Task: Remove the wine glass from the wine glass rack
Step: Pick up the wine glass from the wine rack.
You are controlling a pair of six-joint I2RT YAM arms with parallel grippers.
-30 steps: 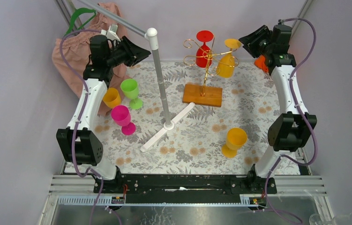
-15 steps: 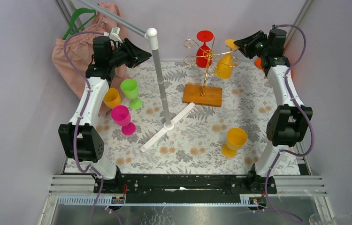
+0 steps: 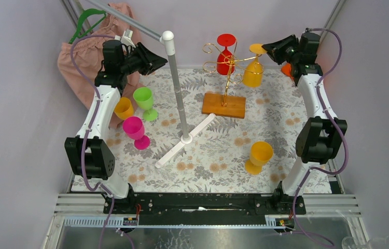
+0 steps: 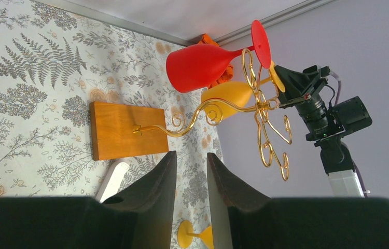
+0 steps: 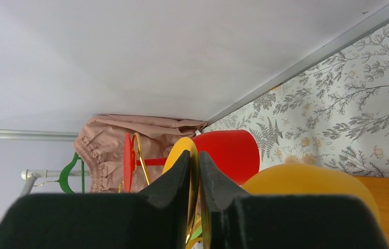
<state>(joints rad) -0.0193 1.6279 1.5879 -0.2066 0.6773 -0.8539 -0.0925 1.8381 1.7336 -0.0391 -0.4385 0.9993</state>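
Note:
The gold wire wine glass rack [image 3: 227,78] stands on its orange-brown wooden base [image 3: 224,105] at the back of the table. A red wine glass [image 3: 225,56] and a yellow wine glass [image 3: 253,72] hang upside down from it. My right gripper [image 3: 266,47] is shut on the yellow glass's round foot [image 5: 182,155], whose edge sits between the fingers in the right wrist view. My left gripper [image 3: 162,58] is open and empty, high at the back left, well apart from the rack [image 4: 223,111].
A tall white-and-grey pole stand [image 3: 178,93] with a white cross foot stands mid-table. Green [image 3: 145,101], orange [image 3: 123,108] and pink [image 3: 136,132] glasses stand at left, a yellow glass [image 3: 258,156] at front right. A pink garment [image 3: 86,57] hangs at the back left.
My right gripper closed on the yellow glass's foot. The yellow glass has swung slightly right. The left arm shifted only slightly.

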